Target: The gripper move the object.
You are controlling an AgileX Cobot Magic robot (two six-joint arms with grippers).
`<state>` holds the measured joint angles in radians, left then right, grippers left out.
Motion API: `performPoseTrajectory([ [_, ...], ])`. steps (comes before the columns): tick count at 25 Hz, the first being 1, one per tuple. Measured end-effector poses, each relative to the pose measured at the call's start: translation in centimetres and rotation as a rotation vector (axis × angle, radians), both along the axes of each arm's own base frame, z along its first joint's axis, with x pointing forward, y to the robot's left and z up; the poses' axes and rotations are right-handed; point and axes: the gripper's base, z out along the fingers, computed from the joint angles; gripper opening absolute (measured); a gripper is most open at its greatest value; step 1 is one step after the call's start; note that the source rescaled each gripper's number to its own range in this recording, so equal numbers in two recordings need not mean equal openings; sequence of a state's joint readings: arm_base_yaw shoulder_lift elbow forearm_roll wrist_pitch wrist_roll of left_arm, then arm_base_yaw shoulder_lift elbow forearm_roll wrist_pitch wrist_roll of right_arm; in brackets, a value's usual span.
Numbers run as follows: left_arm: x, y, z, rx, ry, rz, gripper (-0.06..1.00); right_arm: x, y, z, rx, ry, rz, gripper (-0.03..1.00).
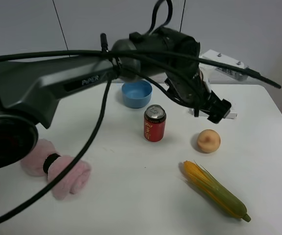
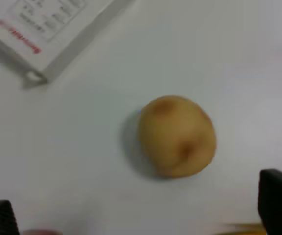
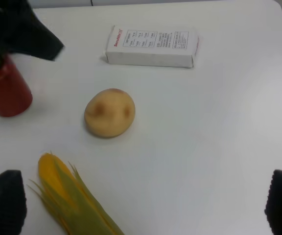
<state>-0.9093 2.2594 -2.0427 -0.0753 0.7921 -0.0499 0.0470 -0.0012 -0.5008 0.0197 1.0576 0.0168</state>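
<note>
Left gripper (image 1: 219,110) is moving well above the table, clear of the object (image 1: 208,141), on its far side, with no contact seen. Its jaws are spread wide: in the left wrist view only the two fingertips (image 2: 278,198) are seen at the frame corners, and the object is seen ahead of them, roughly on the centre line and nearer one tip.

Right gripper (image 3: 143,203) is likewise spread, nothing between its pads (image 3: 4,200). It is not seen in the exterior high view. The object is seen well ahead of it, resting on the table (image 1: 131,196).

Containers:
- Blue bowl (image 1: 136,100): upright, well apart from the left gripper, on the far side of the can. Only blue interior is seen.
- Red can (image 1: 154,123): upright, near the left gripper, between the bowl and the object. Whether its top is opened cannot be told.
- White box (image 3: 152,46): lying flat, closed, beyond the object as seen from the right gripper.

Corn cob (image 1: 214,190) is laid near the object, on the side away from the left gripper, apart from it. Pink cloth roll (image 1: 58,169) with a black band is well apart from both grippers.
</note>
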Motion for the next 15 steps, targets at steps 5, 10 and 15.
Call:
performPoseTrajectory([
  [5,4.5,6.9,2.8,0.121,-0.004,0.134,1.0,0.0,0.0,0.0,0.0,0.0,0.0,1.0],
  [10,9.8,15.6,4.2,0.17,0.028,0.321,1.0,0.0,0.0,0.0,0.0,0.0,0.0,1.0],
  [15,12.0,22.6,5.6,0.243,0.022,0.432,1.0,0.0,0.0,0.0,0.0,0.0,0.0,1.0],
])
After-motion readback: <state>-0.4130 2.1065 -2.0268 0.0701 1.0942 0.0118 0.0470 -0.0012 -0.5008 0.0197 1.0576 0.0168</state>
